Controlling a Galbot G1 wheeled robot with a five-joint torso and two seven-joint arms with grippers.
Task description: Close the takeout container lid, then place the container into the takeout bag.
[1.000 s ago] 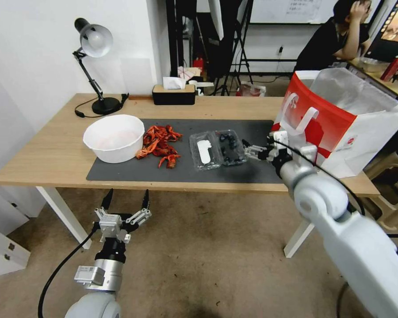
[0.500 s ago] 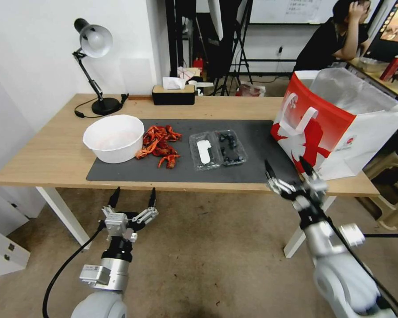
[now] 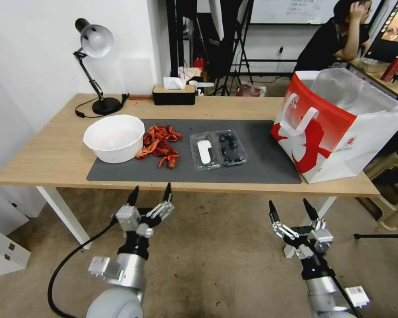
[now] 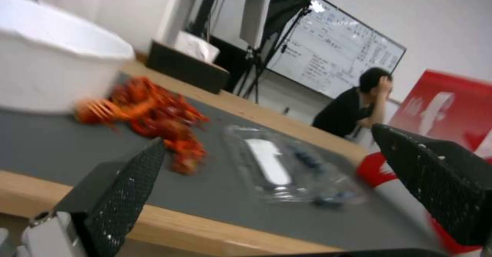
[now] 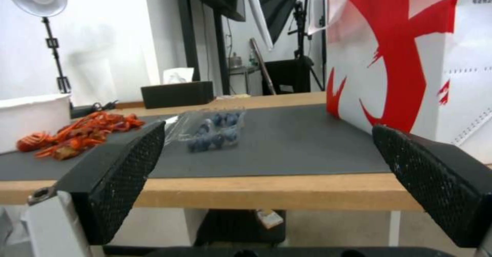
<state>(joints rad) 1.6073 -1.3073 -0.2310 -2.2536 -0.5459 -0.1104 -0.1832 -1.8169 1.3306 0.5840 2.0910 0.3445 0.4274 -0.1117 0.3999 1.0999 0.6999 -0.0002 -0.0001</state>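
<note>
Clear plastic takeout container point(image 3: 218, 149) lies open on the worktop's point(image 3: 53, 150) dark mat, left of the takeout bag point(image 3: 340, 119), while the left hand point(image 3: 149, 195) and right hand point(image 3: 292, 210), both spread wide and empty, hover in front of the worktop's near edge.

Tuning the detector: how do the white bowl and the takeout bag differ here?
The bowl is round, low and plain white; the bag is boxy, tall and red-and-white with strap handles. The bowl is much smaller than the bag. The bowl sits on the dark mat's left end beside the crayfish; the bag stands at the mat's right end. Both are open-topped and on the table.
</note>
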